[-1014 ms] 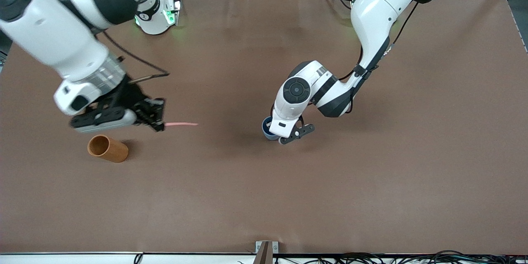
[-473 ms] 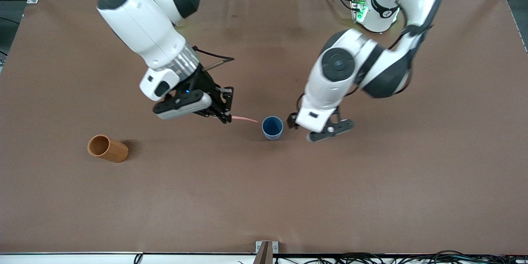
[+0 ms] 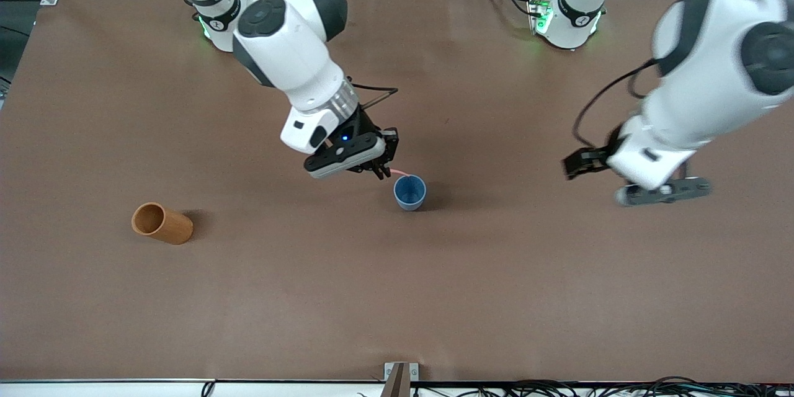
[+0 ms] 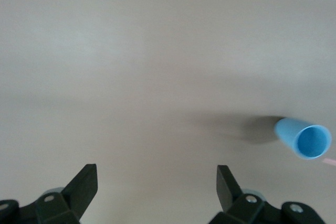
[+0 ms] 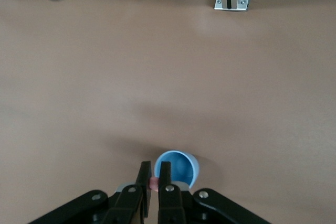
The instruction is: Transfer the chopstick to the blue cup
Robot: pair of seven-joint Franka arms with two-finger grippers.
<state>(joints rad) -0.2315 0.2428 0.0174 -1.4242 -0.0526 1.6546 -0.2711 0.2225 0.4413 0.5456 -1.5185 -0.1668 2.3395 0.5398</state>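
While the left tool hangs agape over bare table, the right tool pinches the chopstick above the blue cup.

A brown worktop carries the upright blue cup near its middle and an orange-brown cup standing toward the right arm's end.

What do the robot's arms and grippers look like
Both arms are glossy white shells with black joint bands and round black caps, and thin black cables loop alongside. The right gripper and left gripper are black two-finger units under white wrist housings. Green lights glow at both bases.
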